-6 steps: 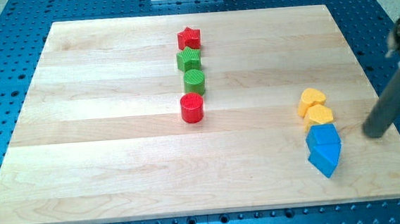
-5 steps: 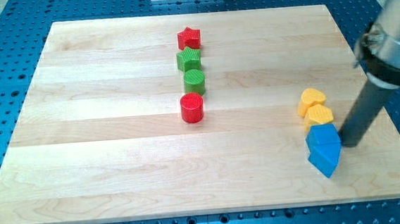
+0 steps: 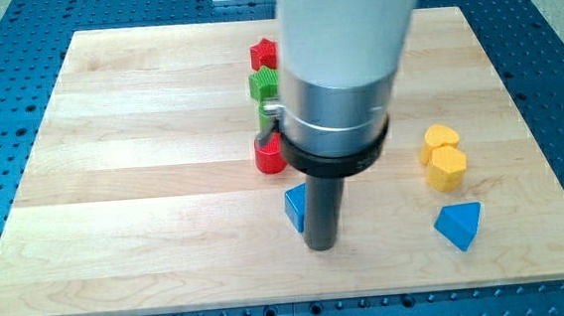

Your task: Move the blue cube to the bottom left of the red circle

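The blue cube [image 3: 294, 207] sits near the board's middle, just below and to the right of the red circle [image 3: 268, 155], partly hidden by my rod. My tip [image 3: 321, 245] rests on the board, touching the cube's right side and slightly below it. The arm's large body covers part of the red circle and of the block column above it.
A red star [image 3: 263, 53] and two green blocks [image 3: 262, 83] stand in a column above the red circle, partly hidden. Two yellow blocks [image 3: 443, 157] sit at the view's right, with a blue triangular block [image 3: 459, 224] below them.
My tip swept left from the board's right edge, pushing the blue cube away from the blue triangular block to a spot near the red circle.
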Available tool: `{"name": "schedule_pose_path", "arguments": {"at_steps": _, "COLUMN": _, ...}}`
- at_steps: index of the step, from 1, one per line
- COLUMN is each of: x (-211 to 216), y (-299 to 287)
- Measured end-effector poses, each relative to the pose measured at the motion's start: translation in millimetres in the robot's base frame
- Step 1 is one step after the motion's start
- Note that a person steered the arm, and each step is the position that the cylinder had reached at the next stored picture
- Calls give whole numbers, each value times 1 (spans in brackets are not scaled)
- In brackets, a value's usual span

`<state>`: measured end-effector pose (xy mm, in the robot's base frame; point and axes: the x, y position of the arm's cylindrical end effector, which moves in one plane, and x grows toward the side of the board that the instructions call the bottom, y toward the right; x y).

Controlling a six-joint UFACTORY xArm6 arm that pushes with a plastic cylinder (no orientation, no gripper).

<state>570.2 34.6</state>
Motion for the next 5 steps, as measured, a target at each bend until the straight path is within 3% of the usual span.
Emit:
{"name": "schedule_pose_path", "arguments": {"at_steps": 1, "x": -26, "y": 31}}
{"name": "schedule_pose_path", "arguments": {"at_steps": 3, "x": -28, "y": -101}}
{"name": "schedule_pose_path", "arguments": {"at_steps": 5, "x": -67, "y": -101}}
